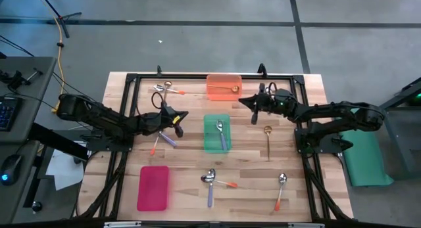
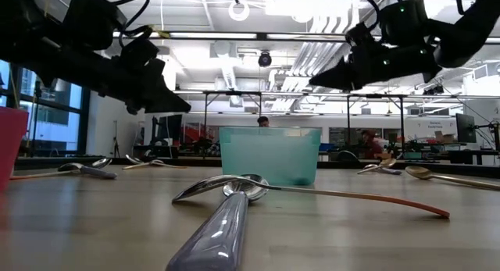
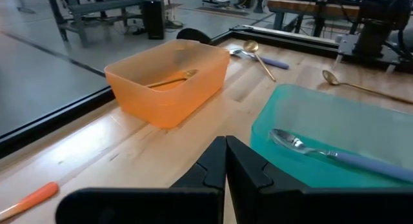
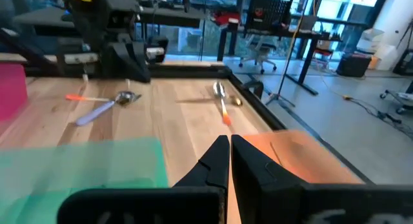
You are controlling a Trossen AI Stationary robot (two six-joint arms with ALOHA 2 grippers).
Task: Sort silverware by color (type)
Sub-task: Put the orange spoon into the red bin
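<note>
My left gripper [image 1: 181, 116] hovers shut and holds nothing, just left of the green tray [image 1: 216, 133], which holds a purple-handled spoon [image 3: 335, 156]. An orange-handled and a purple-handled spoon [image 1: 161, 140] lie on the table below it. My right gripper [image 1: 245, 101] hangs shut and holds nothing, right of the orange tray [image 1: 223, 87], in which a gold spoon [image 3: 171, 81] lies. Another gold spoon [image 1: 268, 139] lies right of the green tray. Two crossed spoons [image 1: 210, 181] and an orange-handled spoon [image 1: 281, 188] lie near the front edge, and two more spoons [image 1: 168, 89] at the far left.
A pink tray [image 1: 153, 187] stands at the front left. A black frame [image 1: 125, 110] runs around the table's edges, and both arms reach in over it. Bare wood shows between the green tray and the front spoons.
</note>
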